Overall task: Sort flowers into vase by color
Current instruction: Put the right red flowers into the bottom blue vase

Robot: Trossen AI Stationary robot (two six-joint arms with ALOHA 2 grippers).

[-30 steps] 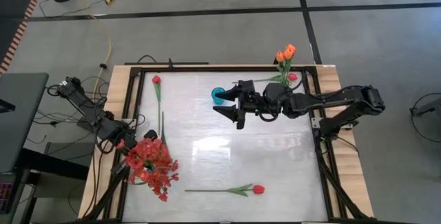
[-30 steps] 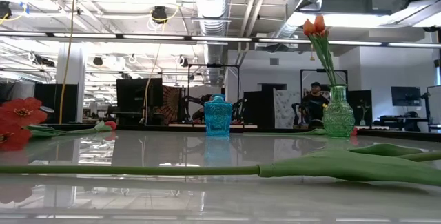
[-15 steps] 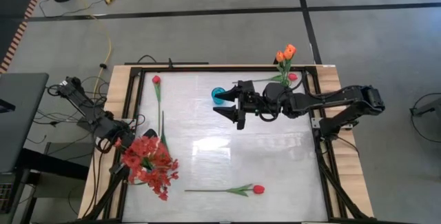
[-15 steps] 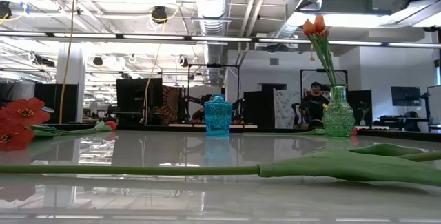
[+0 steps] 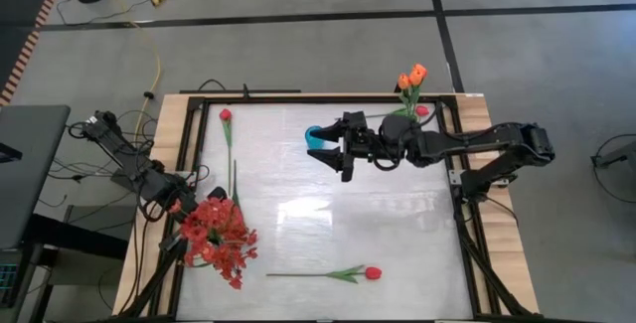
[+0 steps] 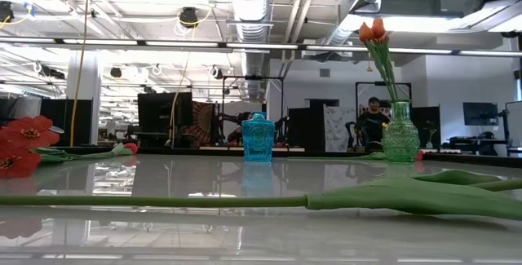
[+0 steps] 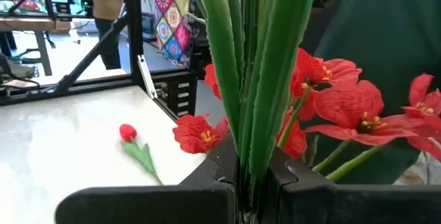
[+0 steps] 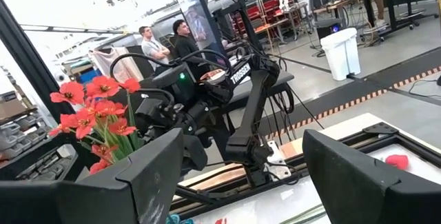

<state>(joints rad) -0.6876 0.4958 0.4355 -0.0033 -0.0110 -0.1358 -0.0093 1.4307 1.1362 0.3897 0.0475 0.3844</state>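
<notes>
Left gripper (image 5: 195,207): clamped tight on the stems of the red blossom spray (image 5: 219,239), sitting at the left edge of the table (image 5: 298,194). The left wrist view shows the green stems pinched between the dark fingers (image 7: 207,176), blooms fanning out past them.

Right gripper (image 5: 333,150): jaws spread wide, nothing in them, hanging over the far middle of the table right by the blue vase (image 5: 314,136).

Key relation: the spray has to go rightward and toward the far side to reach the blue vase, which looks like the free one. The left arm already has the bunch, so it's the one to carry it, but the right gripper is parked almost on top of that vase.

Green vase (image 5: 417,114): far right corner, already holds the orange tulips (image 5: 410,76), upright in the low view.

Loose flowers: one red tulip (image 5: 370,273) lies near the front edge, stem running left along the table; another red tulip (image 5: 226,115) lies near the far left, stem pointing toward the front, close to the left gripper.

Open room: the middle of the table is bare, so there's a wide lane. My guess is the black frame rails (image 5: 194,154) are the thing to clear when lifting.
</notes>
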